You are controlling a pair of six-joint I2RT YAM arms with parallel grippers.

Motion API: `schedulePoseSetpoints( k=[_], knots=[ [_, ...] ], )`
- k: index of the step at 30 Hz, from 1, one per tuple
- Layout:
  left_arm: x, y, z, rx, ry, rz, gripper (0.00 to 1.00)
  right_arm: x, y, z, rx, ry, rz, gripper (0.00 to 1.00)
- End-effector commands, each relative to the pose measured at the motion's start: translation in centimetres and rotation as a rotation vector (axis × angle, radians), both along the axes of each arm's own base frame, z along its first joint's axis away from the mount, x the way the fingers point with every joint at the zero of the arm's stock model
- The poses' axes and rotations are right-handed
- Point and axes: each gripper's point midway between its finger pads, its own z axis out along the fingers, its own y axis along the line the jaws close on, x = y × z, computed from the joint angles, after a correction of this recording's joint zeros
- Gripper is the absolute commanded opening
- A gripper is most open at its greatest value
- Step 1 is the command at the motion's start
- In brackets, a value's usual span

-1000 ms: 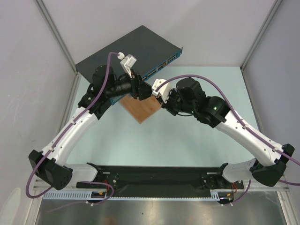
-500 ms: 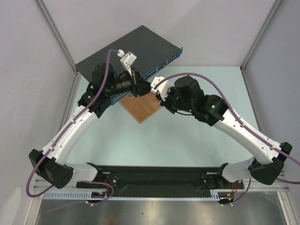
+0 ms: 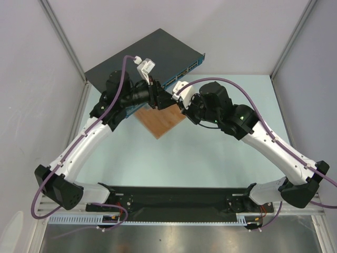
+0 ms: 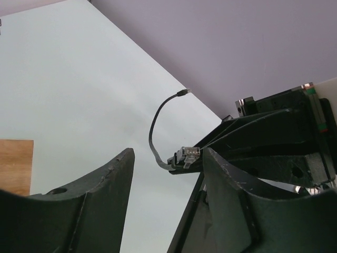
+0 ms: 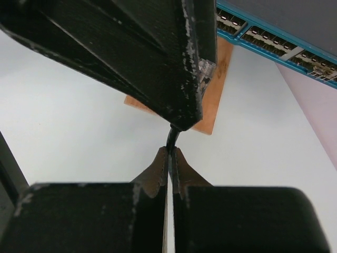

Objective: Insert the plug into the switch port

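The plug (image 4: 188, 154), a small clear-tipped connector on a thin black cable (image 4: 152, 132), hangs in the air just beyond the tips of my left gripper (image 4: 168, 153), close to its right finger. That gripper is open and holds nothing. My right gripper (image 5: 171, 148) is shut on the cable a short way behind the plug. In the right wrist view a left finger (image 5: 158, 58) covers most of the plug. The switch ports (image 5: 263, 39) form a row on the teal strip of the dark switch (image 3: 142, 55). In the top view both grippers (image 3: 159, 99) (image 3: 176, 100) meet in front of that strip.
A brown wooden board (image 3: 160, 120) lies on the pale table (image 3: 210, 158) below the two grippers. Grey walls close in the back and both sides. The arms' purple cables arc above them.
The right arm has barely moved, its gripper with the cable still close against the left gripper. The left wrist has barely moved either.
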Motion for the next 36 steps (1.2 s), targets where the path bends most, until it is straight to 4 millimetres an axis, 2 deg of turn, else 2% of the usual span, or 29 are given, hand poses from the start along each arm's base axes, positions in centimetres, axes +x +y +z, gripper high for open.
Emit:
schedulePoseSetpoints(
  k=[1,3,6,7,8,10,11,13,14,15,16,17,18,20,23,27,33,36],
  knots=[
    [0.3,-0.4,1.9,-0.042,-0.033,-0.01,0.56,0.2,0.5,3.1,0.074,-0.056,0.009,0.0],
    [0.3,-0.5,1.8,-0.044,-0.029,-0.013,0.51,0.2,0.6,3.4,0.077,-0.064,0.013,0.0],
    [0.4,-0.7,1.7,-0.046,-0.022,-0.014,0.36,0.3,0.8,3.7,0.082,-0.074,0.014,0.0],
    [0.3,-0.8,1.7,-0.046,-0.019,-0.019,0.3,0.2,0.8,4.0,0.087,-0.078,0.016,0.0],
    [0.4,-0.7,1.9,-0.052,-0.023,-0.014,0.19,0.3,0.9,3.9,0.085,-0.078,0.016,0.0],
    [0.0,-0.7,2.4,-0.084,0.0,-0.044,0.07,0.2,0.7,4.1,0.095,-0.074,0.018,0.0],
    [0.2,-0.4,3.3,-0.119,-0.019,-0.048,0.05,-0.4,1.0,4.0,0.109,-0.052,0.043,0.08],
    [0.0,-0.1,3.2,-0.166,0.004,-0.082,0.0,-0.2,0.3,4.1,0.142,-0.016,0.049,0.23],
    [-0.3,0.4,4.4,-0.22,-0.004,-0.12,0.0,-1.2,0.5,4.6,0.197,0.036,0.109,0.35],
    [-0.6,0.6,4.2,-0.236,0.002,-0.141,0.0,-1.5,0.3,5.0,0.231,0.064,0.133,0.41],
    [-1.0,0.7,4.5,-0.259,0.016,-0.169,0.0,-1.7,-0.4,5.5,0.286,0.112,0.182,0.46],
    [-2.0,0.9,5.5,-0.273,-0.053,-0.239,0.0,-2.2,-0.8,6.4,0.331,0.132,0.212,0.53],
    [-2.4,1.0,5.9,-0.281,-0.077,-0.267,0.0,-2.3,-1.0,7.2,0.388,0.165,0.227,0.54],
    [-3.5,1.1,7.3,-0.311,-0.148,-0.325,0.0,-2.9,-1.7,8.4,0.451,0.196,0.293,0.54],
    [-4.6,1.2,8.5,-0.348,-0.214,-0.378,0.0,-3.7,-1.6,10.0,0.528,0.252,0.361,0.54],
    [-4.7,1.3,9.7,-0.38,-0.265,-0.383,0.0,-4.5,-0.7,12.0,0.601,0.277,0.436,0.54],
    [-4.8,1.4,10.2,-0.394,-0.287,-0.381,0.0,-5.0,0.1,14.1,0.662,0.277,0.478,0.5],
    [-4.9,1.4,10.2,-0.401,-0.291,-0.382,0.0,-5.2,0.5,14.3,0.669,0.281,0.494,0.49]
  ],
)
